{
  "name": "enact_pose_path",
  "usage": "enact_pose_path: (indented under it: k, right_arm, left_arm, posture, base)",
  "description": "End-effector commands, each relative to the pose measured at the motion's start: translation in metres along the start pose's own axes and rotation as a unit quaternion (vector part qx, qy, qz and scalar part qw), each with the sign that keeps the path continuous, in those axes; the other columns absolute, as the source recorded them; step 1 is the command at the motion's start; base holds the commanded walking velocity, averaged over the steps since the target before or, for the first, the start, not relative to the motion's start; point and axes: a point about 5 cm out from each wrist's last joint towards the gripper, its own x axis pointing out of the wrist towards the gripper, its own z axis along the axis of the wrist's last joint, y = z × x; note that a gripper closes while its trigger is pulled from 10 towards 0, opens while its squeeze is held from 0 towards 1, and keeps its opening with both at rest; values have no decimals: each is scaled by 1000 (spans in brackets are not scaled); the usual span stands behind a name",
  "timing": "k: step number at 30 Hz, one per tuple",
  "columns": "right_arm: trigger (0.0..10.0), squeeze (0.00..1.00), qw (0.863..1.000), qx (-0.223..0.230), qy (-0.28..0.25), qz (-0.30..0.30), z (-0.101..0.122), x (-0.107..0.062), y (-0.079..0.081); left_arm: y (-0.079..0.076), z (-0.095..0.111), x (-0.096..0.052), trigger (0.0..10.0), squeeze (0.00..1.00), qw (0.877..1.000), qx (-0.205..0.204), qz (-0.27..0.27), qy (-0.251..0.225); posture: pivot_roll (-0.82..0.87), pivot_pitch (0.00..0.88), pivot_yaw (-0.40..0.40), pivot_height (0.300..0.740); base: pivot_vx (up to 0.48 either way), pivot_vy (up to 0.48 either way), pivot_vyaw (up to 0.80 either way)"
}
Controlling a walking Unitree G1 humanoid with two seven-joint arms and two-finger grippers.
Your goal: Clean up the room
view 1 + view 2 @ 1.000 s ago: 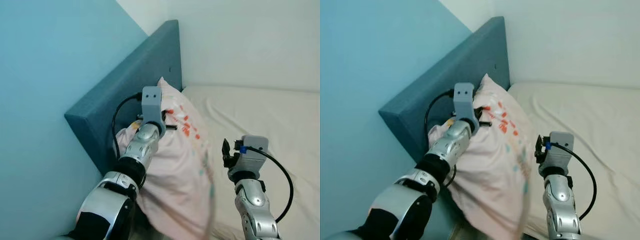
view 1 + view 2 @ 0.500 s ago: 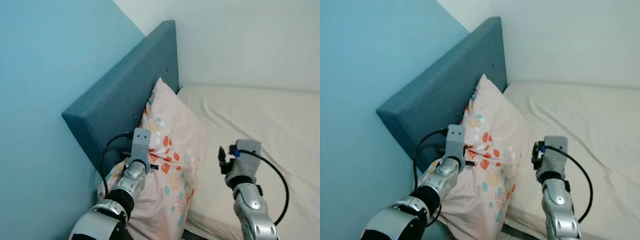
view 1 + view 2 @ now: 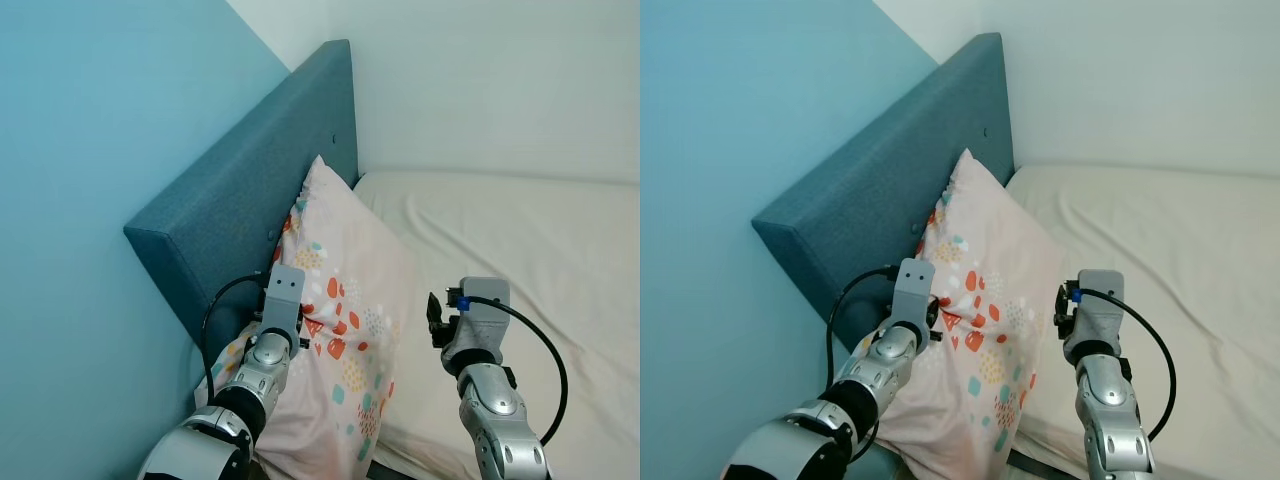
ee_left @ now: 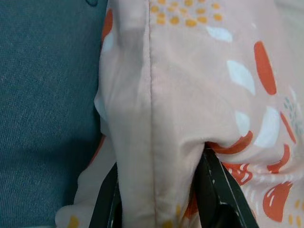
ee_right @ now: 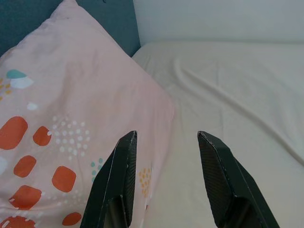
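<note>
Your left gripper (image 4: 159, 190) pinches the seamed edge of the patterned pillow (image 3: 345, 330), which leans on the blue headboard (image 3: 250, 190) at the mattress (image 3: 520, 240) head; soft, light and floppy, it is likely best held by corners, while your right gripper (image 5: 166, 185) hovers wide apart, empty.

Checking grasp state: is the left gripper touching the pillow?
Touching. In the left wrist view the left gripper pinches the seamed edge of the pillow, with fabric bunched between its two black fingers.

Soft matt cloth pillow (image 3: 345, 330); rough woven headboard (image 3: 240, 200).
</note>
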Motion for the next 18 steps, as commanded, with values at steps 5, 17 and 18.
enact_pose_path:
  k: [5,17,18]
  right_arm:
    - [10000,0,1000,3,9,16,-3,3,11]
    - [10000,0,999,7,10,30,-8,4,21]
    - [10000,0,999,7,10,30,-8,4,21]
  left_arm:
    - [-13,61,4,10000,0,988,-11,-50,-147]
    - [38,126,-21,10000,0,940,41,-96,-324]
    - [38,126,-21,10000,0,940,41,-96,-324]
  posture:
    - [-64,96,112,738]
    - [-22,57,94,738]
    - [-22,57,94,738]
  base:
    - [0,0,0]
    - [0,0,0]
    - [0,0,0]
